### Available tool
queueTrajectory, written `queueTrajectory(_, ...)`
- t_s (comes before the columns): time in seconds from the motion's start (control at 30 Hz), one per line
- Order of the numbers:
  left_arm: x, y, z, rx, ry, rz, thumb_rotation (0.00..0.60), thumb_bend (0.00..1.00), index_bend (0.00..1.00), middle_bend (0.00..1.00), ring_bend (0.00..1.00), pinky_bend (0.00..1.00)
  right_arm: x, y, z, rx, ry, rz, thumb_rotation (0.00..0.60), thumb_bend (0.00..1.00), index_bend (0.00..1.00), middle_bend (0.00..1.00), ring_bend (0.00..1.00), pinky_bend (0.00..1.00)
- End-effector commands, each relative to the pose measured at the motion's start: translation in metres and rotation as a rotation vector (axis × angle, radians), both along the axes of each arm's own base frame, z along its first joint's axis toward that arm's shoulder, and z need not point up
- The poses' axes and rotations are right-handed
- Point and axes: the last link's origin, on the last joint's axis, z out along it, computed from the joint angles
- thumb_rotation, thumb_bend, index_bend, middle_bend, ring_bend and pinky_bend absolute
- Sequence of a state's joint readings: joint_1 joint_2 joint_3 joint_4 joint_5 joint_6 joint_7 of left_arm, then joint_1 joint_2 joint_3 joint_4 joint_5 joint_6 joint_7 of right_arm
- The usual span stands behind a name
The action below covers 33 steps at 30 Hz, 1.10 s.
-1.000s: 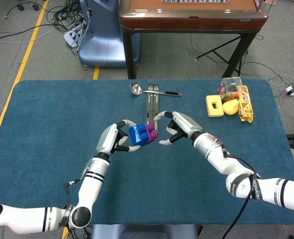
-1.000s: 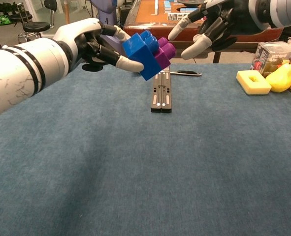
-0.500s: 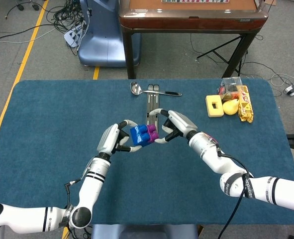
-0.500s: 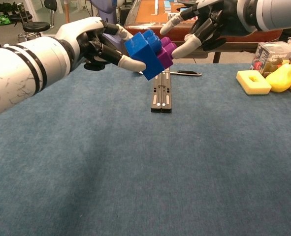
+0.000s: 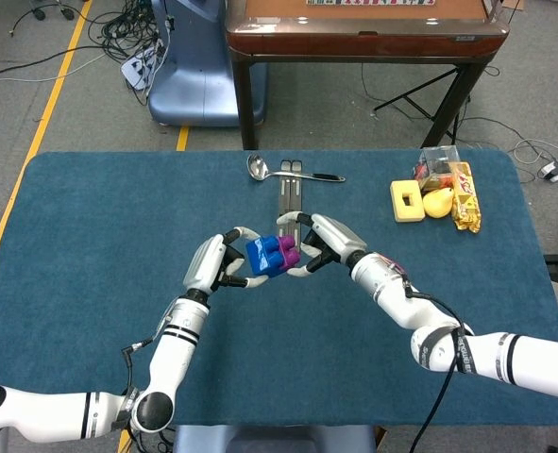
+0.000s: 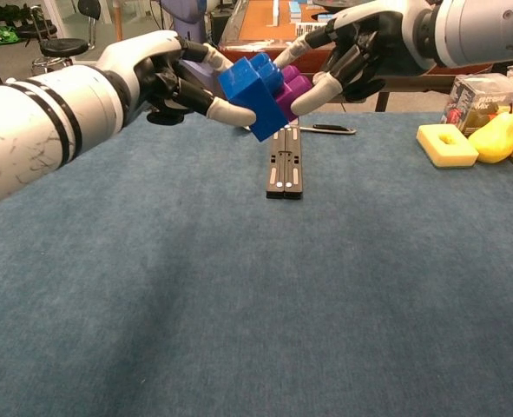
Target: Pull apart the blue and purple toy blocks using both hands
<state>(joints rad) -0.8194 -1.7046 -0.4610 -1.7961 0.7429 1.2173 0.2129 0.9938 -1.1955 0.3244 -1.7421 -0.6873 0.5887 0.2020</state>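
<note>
Closing in, right hand [image 5: 321, 243] now reaches around purple block [image 5: 286, 250]; left hand [image 5: 214, 264] grips blue block [image 5: 263, 257] above black bars [image 6: 284, 164].

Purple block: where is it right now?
The purple block is held above the table's middle, joined to the blue block on its left. The right hand reaches around it, with the black bar below.

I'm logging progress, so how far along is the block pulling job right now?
Done: the left robot hand holds the blue block above the table. In hand: the right robot hand reaches its open fingers around the purple block. Left: the blocks are still joined and need pulling apart.
</note>
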Motion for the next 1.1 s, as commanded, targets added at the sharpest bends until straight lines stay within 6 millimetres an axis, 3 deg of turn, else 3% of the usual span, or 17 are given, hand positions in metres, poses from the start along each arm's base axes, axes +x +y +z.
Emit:
queueTrajectory(0.03,0.0003,-0.0001,0.0003,0.0,-0.002,-0.001,0.6,0.21,0.64,1.0,0.99,1.0,0.0002,-0.0007,-0.002,0.0,-0.001,-0.001,0.6,0.0,0.22,1.0,1.0,1.0)
queueTrajectory(0.27,0.0002,-0.0002,0.0008,0.001,-0.003,-0.003,0.6,0.21,0.64,1.0,0.99,1.0,0.0017,-0.0016,-0.0058,-0.007,-0.017,-0.003,0.6,0.0,0.24,1.0,1.0,1.0)
queueTrajectory(1.1,-0.0029,-0.0006,-0.0007,-0.007,-0.014,0.004,0.6,0.21,0.64,1.0,0.99,1.0,-0.0029,-0.0015,-0.0073,-0.006,-0.02,-0.011,0.6,0.0,0.57,1.0,1.0,1.0)
